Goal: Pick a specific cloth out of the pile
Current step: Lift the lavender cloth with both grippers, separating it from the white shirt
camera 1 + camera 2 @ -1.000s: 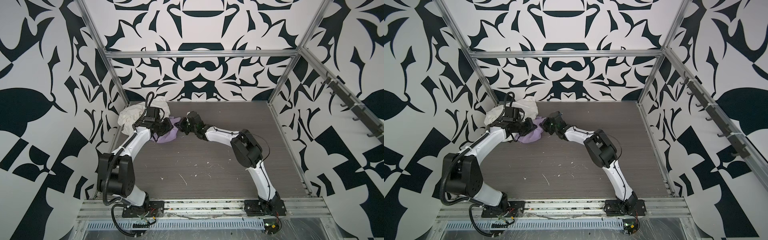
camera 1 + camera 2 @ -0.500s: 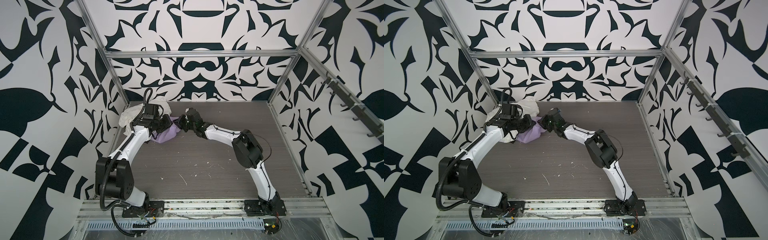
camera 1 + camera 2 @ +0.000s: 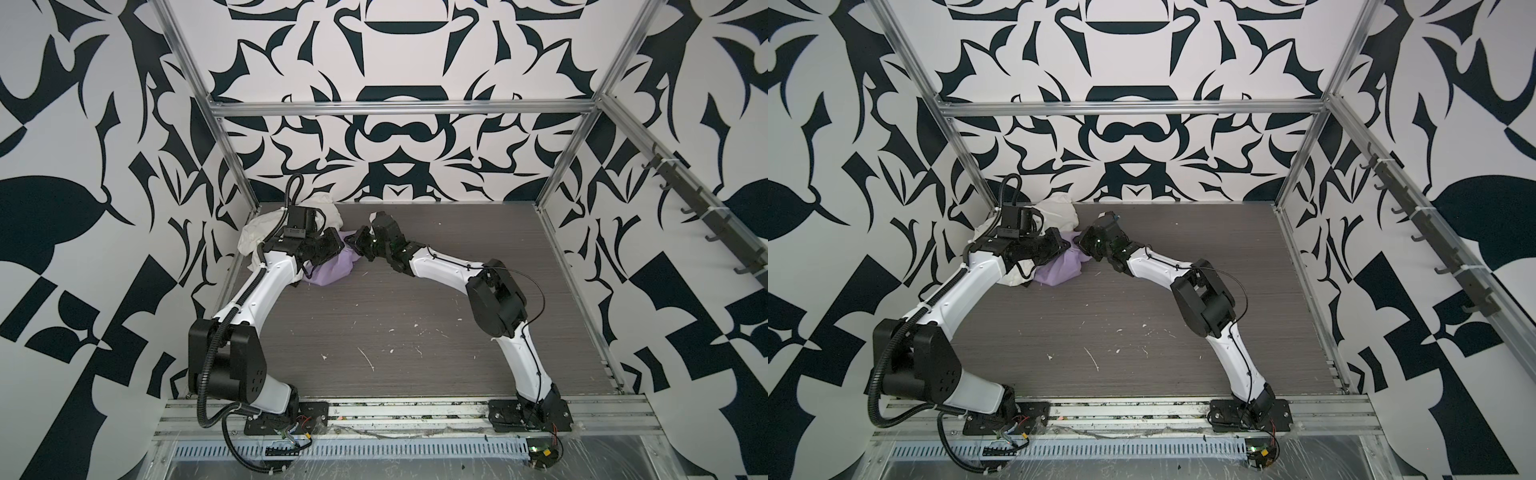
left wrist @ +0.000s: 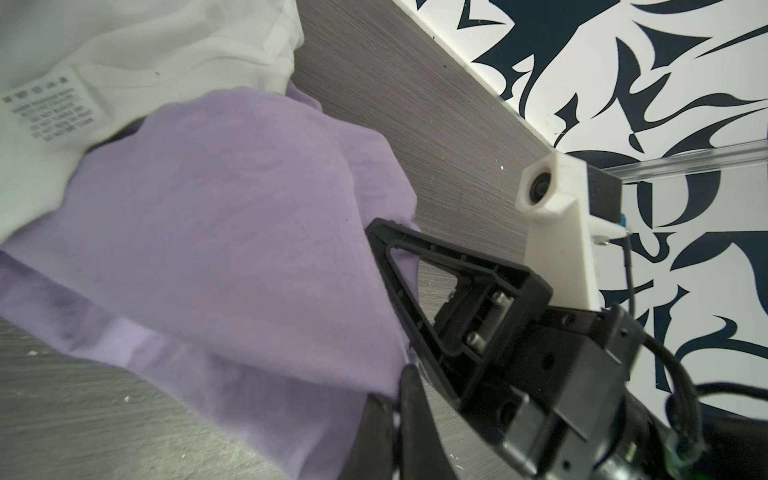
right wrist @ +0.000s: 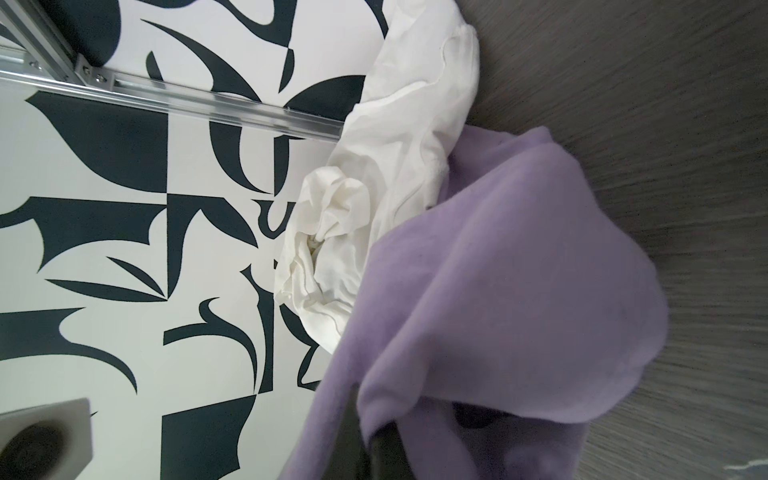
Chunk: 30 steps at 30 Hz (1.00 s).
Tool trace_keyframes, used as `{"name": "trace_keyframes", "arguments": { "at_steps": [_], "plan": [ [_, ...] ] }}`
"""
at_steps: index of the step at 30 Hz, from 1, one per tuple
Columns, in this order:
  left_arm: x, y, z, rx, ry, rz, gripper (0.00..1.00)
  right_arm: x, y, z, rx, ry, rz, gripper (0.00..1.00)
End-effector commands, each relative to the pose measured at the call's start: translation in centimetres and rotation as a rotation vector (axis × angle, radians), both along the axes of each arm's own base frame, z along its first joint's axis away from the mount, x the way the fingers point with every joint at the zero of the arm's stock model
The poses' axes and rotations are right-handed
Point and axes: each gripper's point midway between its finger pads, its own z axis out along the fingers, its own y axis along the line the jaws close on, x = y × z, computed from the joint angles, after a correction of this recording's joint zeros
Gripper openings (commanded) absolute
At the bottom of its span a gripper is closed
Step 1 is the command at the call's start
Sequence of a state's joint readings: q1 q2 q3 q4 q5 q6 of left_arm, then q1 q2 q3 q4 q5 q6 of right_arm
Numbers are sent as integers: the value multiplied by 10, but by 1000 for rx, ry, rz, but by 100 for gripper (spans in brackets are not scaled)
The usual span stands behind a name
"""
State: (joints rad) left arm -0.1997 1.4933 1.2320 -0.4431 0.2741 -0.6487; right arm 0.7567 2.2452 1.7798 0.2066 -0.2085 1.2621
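The cloth [image 3: 332,269] lies near the far-left corner of the surface [image 3: 415,320], touching the pile [image 3: 255,230], which is bunched into that corner against the wall. It looks light, limp and soft (it sags and folds wherever it is not held up), so it should neither slip nor break. It may drag the white garment along where the two overlap. The right claw [image 3: 356,245] is clenched on a fold of the cloth, which drapes over its fingers in the right wrist view. The left claw [image 4: 392,386] is clenched too, and the hem runs right up to its tips, though whether it pinches fabric cannot be told. A free edge away from the pile would be the better hold. The wall and frame post crowd the left edge and far-left corner. The middle and right of the surface are open for pulling it clear.
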Motion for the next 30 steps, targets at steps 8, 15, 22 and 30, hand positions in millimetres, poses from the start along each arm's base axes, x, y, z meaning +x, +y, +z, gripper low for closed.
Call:
{"name": "trace_keyframes", "arguments": {
  "at_steps": [8,15,22,30],
  "plan": [
    [-2,-6,64,-14,-137,-42,0,5,-5,105,92,-207,-12,0],
    [-3,-4,82,-3,-181,-42,0,8,-2,113,100,-224,-8,0],
    [-4,-2,91,10,-203,-42,0,10,-3,131,114,-265,-8,0],
    [-4,-2,91,8,-204,-41,0,12,-3,145,132,-285,-12,0]
  ]
}}
